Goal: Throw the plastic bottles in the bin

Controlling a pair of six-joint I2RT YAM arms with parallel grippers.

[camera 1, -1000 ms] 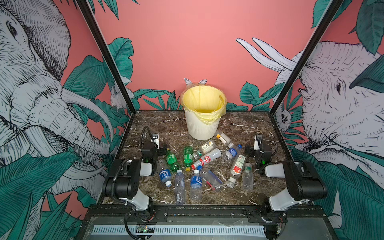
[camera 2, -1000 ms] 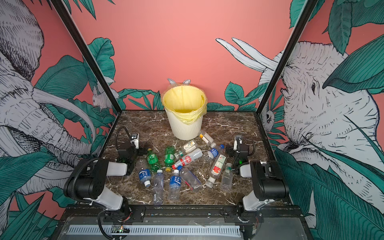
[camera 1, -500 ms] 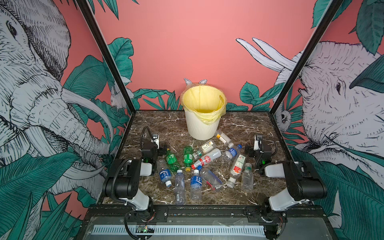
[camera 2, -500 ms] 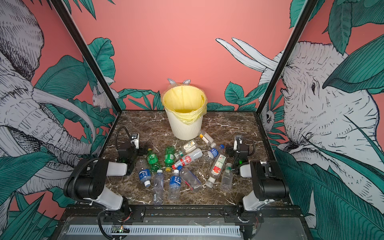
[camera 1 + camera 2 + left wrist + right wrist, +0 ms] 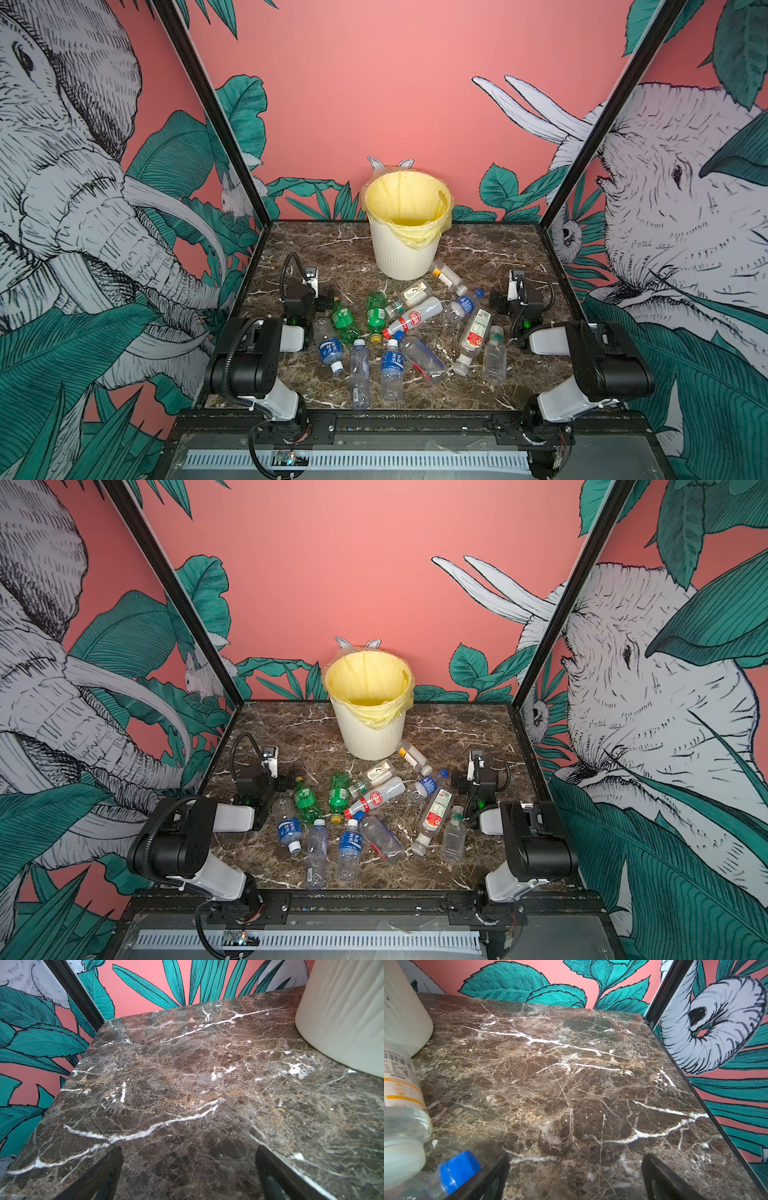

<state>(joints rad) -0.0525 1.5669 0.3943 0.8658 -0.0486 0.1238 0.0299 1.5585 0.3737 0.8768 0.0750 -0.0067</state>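
The left fingers stood spread wide, holding and touching nothing, with only bare marble tabletop between and ahead of them. The ribbed wall of the bin rose well ahead, off to their inner side. The right fingers were just as far apart and empty. A blue-capped bottle lay just outside the inner finger (whether it touched could not be told). A barcode-labelled bottle lay beyond it, nearer the bin.

Only the top views showed the whole pile. There the plastic bottles lay scattered on the tabletop between the two arms, two green bottles among them. All were outside the bin, which stood upright beyond the pile, lined with a yellow bag.
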